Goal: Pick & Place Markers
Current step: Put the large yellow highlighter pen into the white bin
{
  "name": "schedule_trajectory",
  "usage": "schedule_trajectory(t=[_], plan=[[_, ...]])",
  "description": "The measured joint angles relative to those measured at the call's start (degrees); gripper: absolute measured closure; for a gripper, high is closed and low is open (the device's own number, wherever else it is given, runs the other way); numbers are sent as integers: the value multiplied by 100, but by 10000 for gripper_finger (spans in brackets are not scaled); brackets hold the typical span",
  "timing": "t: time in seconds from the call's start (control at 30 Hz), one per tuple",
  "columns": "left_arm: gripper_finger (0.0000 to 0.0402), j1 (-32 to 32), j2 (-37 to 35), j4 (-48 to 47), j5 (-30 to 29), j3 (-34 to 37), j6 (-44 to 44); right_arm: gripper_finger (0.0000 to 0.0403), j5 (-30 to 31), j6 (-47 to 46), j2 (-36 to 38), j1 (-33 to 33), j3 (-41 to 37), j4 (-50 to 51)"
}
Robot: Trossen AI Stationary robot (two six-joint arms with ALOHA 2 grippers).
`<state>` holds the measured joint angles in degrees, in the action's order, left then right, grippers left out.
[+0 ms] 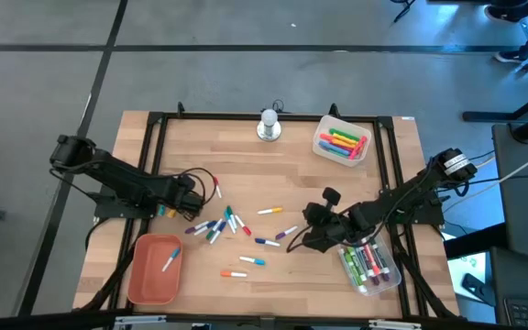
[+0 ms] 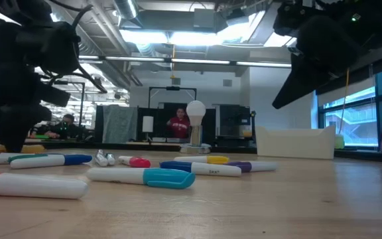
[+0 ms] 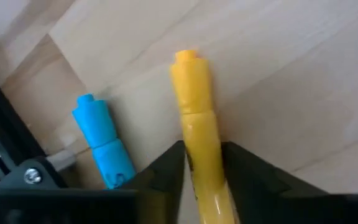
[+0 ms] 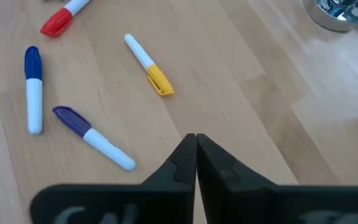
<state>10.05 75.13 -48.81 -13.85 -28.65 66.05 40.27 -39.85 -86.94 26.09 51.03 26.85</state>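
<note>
Loose markers (image 1: 229, 225) lie scattered on the middle of the wooden table, white-barrelled with blue, red, yellow and purple caps. My left gripper (image 1: 169, 209) is low at the left end of that scatter, shut on a thick yellow marker (image 3: 194, 93). A thick blue marker (image 3: 101, 134) lies right beside it. My right gripper (image 1: 303, 238) hovers at the right end of the scatter, shut and empty (image 4: 196, 138). Ahead of it lie a yellow-capped marker (image 4: 148, 65), a purple-capped marker (image 4: 92, 137) and a blue-capped marker (image 4: 34, 90). My left gripper pinches the yellow marker's barrel (image 3: 201, 134) between its two fingers, coming from above. The capped end (image 3: 188, 65) sticks out beyond the fingertips. The marker is level at the table top; whether it is lifted clear, I cannot tell.
A salmon tray (image 1: 140, 275) at the near left holds one marker. A clear bin (image 1: 385, 280) at the near right and a white bin (image 1: 323, 145) at the far right hold thick markers. A silver-white knob (image 1: 269, 126) stands at the far edge. A black frame borders the table.
</note>
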Motion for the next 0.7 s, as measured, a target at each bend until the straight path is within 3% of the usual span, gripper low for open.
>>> schedule_trajectory(t=[0.13,0.23,0.33,0.4,0.57,0.63,0.7], plan=[[349,47,31,446,-414,-148,-220,383,161,-269,-2,0,0,-29],[349,85,14,1338,-983,-280,-642,383,913,-580,-6,-4,0,-55],[349,233,-6,1912,-1087,-294,-1087,383,1466,-764,-31,-13,-128,-458],[347,374,-84,2451,-1448,-375,-1285,387,1181,-660,-33,-112,-302,-924],[344,515,-180,3667,-2129,-370,-1950,397,-299,-309,-84,-521,-855,-2763],[344,511,-147,4399,-2152,-376,-2408,393,-634,124,-115,-615,-1063,-3932],[344,478,-62,5265,-1819,-373,-2823,391,-952,459,-165,-694,-1204,-5064]])
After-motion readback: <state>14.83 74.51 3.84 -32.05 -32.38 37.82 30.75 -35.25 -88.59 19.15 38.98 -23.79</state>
